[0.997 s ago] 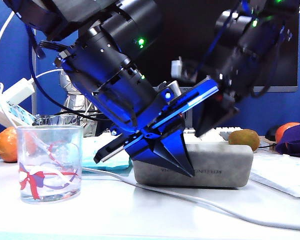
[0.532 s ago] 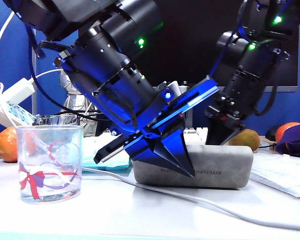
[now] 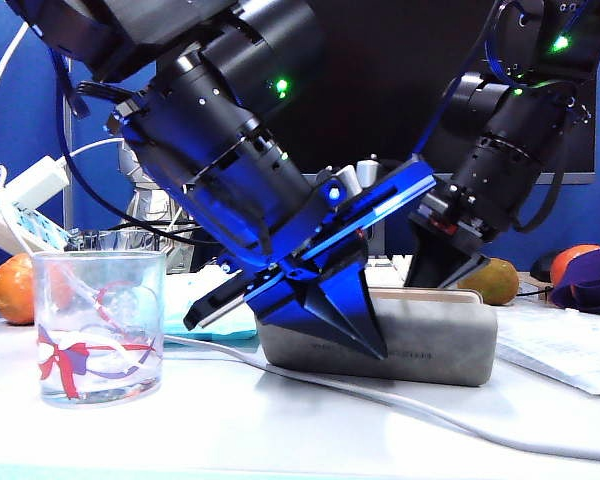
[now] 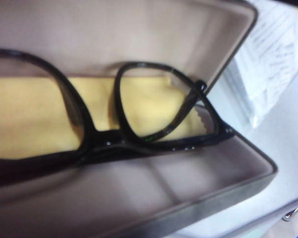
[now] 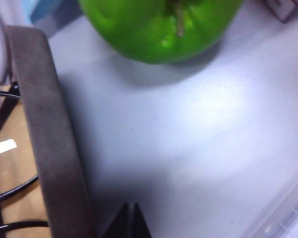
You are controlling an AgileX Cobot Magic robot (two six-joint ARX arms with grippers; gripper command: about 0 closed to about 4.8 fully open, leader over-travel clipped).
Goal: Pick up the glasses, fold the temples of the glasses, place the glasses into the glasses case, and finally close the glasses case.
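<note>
With the glasses [image 4: 139, 134] lying in the open glasses case [image 3: 380, 335], we are at the closing step. Our left gripper [image 3: 365, 345] and right gripper [image 5: 129, 218] are both clenched empty beside the case; next we must push its lid down.

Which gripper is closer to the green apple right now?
Right. The right gripper, shut, hovers behind the glasses case, a short way from the green apple; the left gripper, shut, presses the case's front.
</note>
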